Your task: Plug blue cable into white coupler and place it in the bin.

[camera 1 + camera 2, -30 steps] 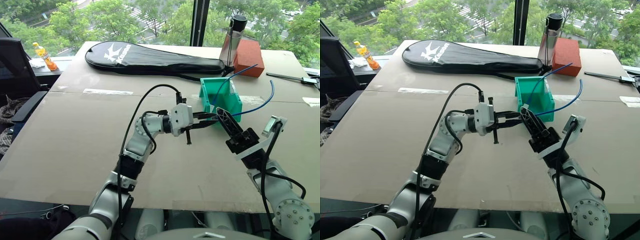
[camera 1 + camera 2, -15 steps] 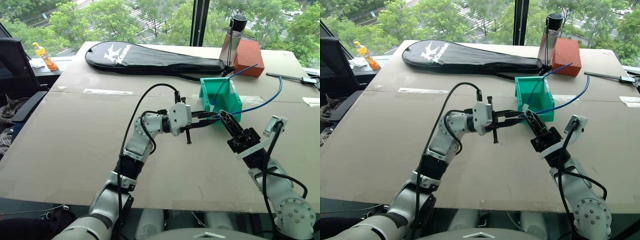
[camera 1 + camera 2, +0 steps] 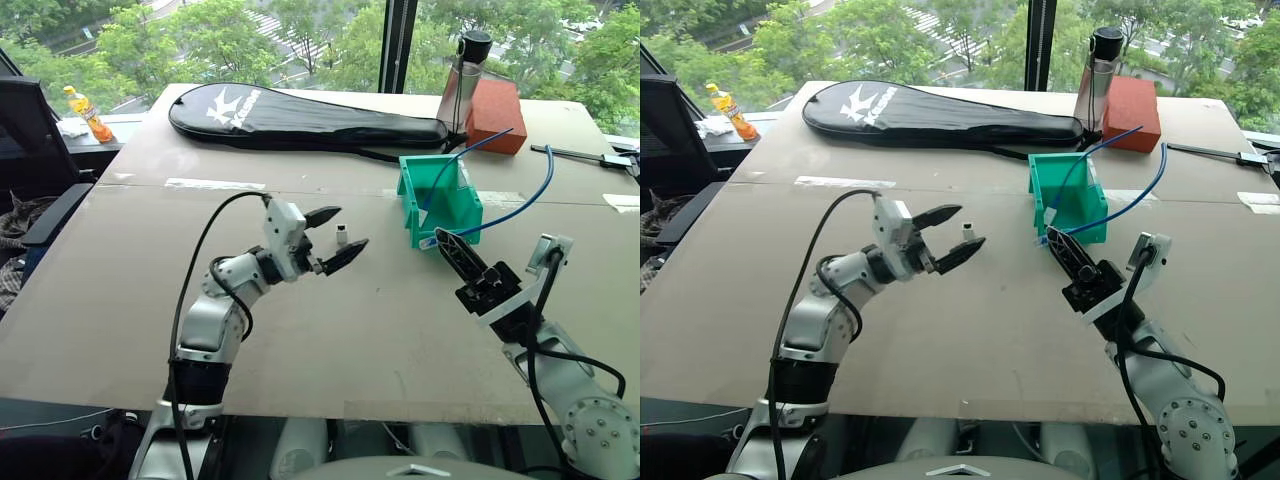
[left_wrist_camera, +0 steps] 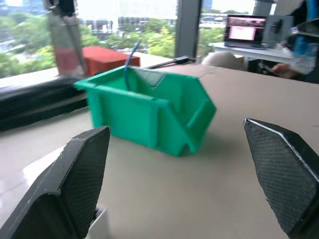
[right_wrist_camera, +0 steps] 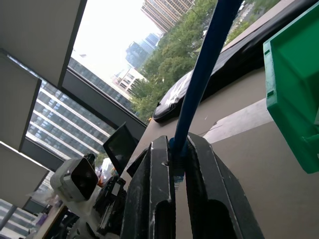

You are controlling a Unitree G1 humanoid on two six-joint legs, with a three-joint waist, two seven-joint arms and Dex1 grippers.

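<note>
My right gripper (image 3: 445, 243) is shut on the blue cable (image 5: 204, 74), just in front of the teal bin (image 3: 440, 195). From the fingers the cable (image 3: 530, 195) arcs up and off to the right. My left gripper (image 3: 350, 228) stands wide open over the table, well left of the bin (image 4: 149, 109) and apart from the right gripper. A tiny white block (image 3: 341, 236), seemingly the white coupler, shows between the open fingers. I cannot tell whether it rests on the table. The cable's plug end shows just past the right fingertips (image 5: 159, 199).
A second, straighter blue cable (image 3: 470, 155) leans out of the bin. Behind it stand a red-brown block (image 3: 497, 112) and a clear bottle (image 3: 462, 85). A black racket cover (image 3: 300, 115) lies along the far edge, and an orange bottle (image 3: 90, 112) is far left.
The left gripper opened and drew back to the left, away from the right gripper. The right gripper closed on the blue cable and stayed in front of the bin.
</note>
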